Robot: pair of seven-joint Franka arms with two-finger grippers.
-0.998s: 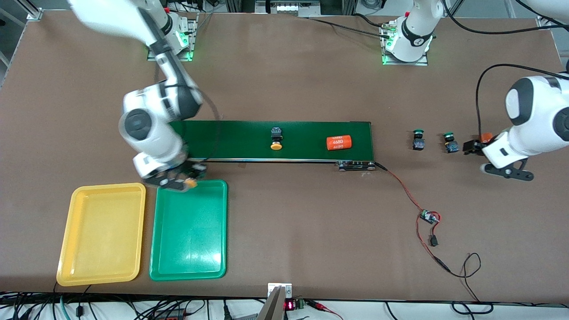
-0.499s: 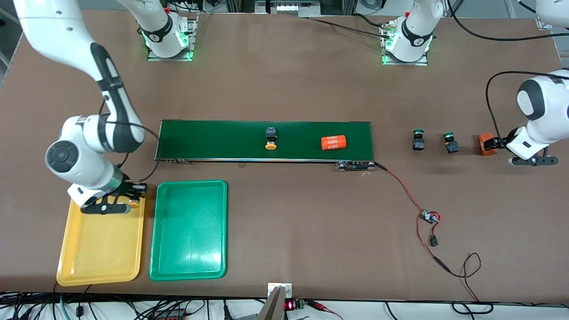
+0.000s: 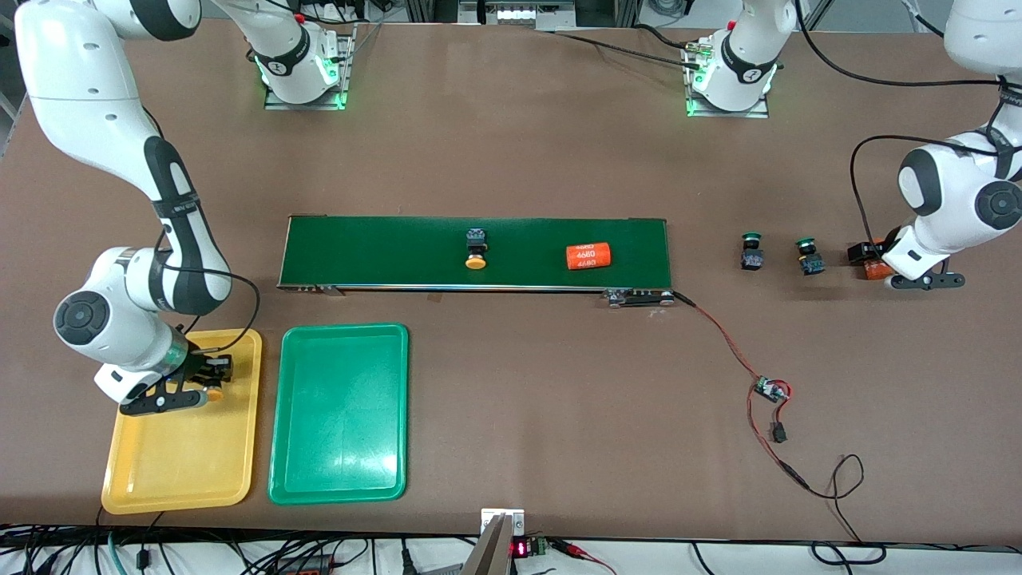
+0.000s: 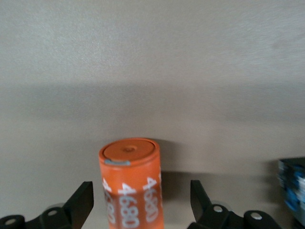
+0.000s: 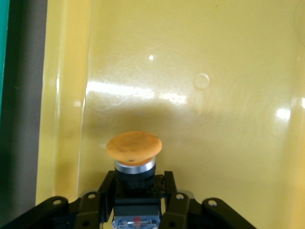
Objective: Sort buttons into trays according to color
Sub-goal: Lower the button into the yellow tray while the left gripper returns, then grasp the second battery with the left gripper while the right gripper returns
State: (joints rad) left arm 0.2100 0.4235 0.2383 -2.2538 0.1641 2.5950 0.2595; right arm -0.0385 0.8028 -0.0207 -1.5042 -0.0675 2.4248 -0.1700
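My right gripper (image 3: 206, 385) (image 5: 138, 183) hangs low over the yellow tray (image 3: 184, 459), at the tray's end farther from the front camera. It is shut on a yellow-capped button (image 3: 212, 393) (image 5: 134, 145) by its black body, cap pointing outward. A second yellow button (image 3: 476, 249) lies on the conveyor belt (image 3: 383, 251). Two green-capped buttons (image 3: 750, 250) (image 3: 808, 255) stand on the table toward the left arm's end. The green tray (image 3: 339, 415) lies beside the yellow one. My left gripper (image 3: 870, 259) (image 4: 140, 191) stands open around an orange cylinder (image 4: 131, 181), with a gap on each side.
Another orange numbered cylinder (image 3: 588, 255) lies on the belt. A red-and-black wire runs from the belt's end to a small circuit board (image 3: 770, 390) on the table. A button's blue-black body (image 4: 293, 188) shows at the edge of the left wrist view.
My right arm swung the yellow button from over the green tray's corner to over the yellow tray. The belt's button and cylinder drifted toward the right arm's end. My left gripper shifted at the orange cylinder.
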